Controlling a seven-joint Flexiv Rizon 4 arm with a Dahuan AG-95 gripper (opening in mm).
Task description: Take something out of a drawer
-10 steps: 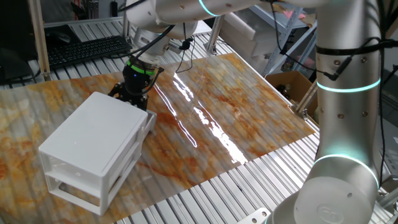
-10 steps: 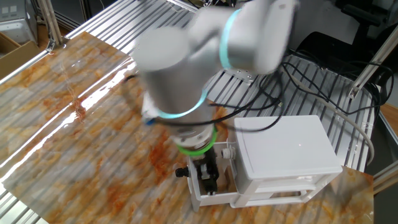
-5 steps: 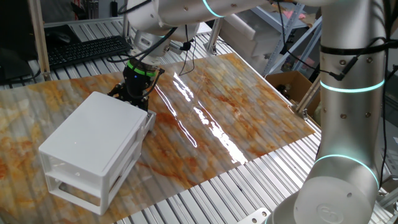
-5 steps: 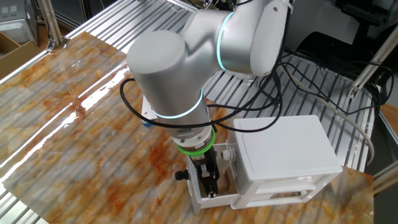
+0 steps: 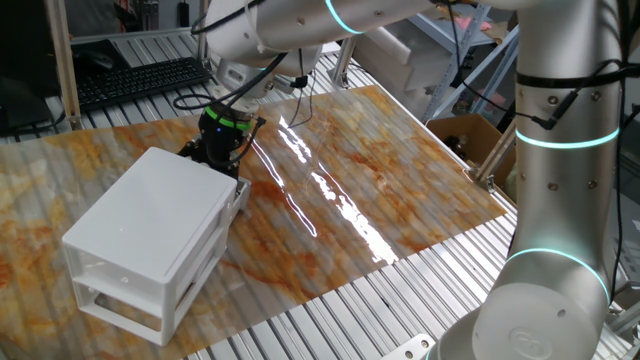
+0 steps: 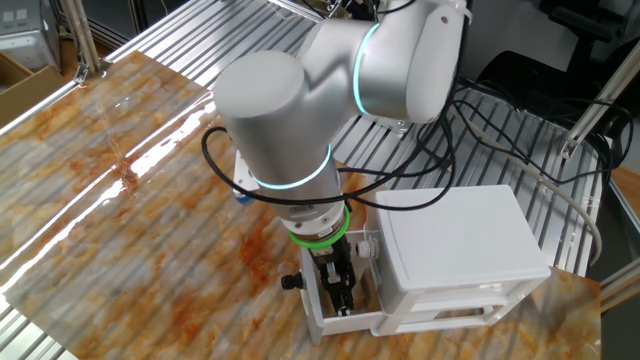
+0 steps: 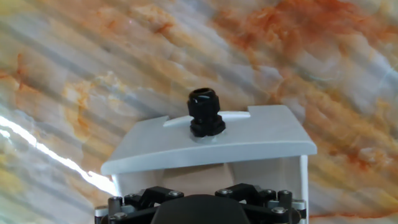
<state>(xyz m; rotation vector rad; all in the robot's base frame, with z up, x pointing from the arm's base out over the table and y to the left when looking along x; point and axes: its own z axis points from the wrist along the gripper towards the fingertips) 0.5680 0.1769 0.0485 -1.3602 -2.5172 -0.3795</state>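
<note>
The white two-tier cabinet (image 5: pixel 150 225) lies on the marbled table; it also shows in the other fixed view (image 6: pixel 465 240). Its drawer (image 6: pixel 322 322) is pulled out toward the arm, and its white front (image 7: pixel 211 140) carries a black knob (image 7: pixel 205 113). My gripper (image 6: pixel 341 293) reaches down at a slant into the open drawer. A pale tan surface, the wooden block (image 7: pixel 199 176), shows inside the drawer right under the hand. The fingertips are hidden by the hand's black body (image 7: pixel 199 210) and the drawer walls, so I cannot tell their spread or whether they touch the block.
The cabinet's near end has open slots (image 5: pixel 120 290). A cardboard box (image 5: pixel 462 135) stands off the table's right edge. A keyboard (image 5: pixel 140 80) lies behind the table. The arm's grey base column (image 5: pixel 560 170) stands at the right.
The hand has stayed at the same depth in the open drawer and has come to rest. The cabinet and drawer have not moved.
</note>
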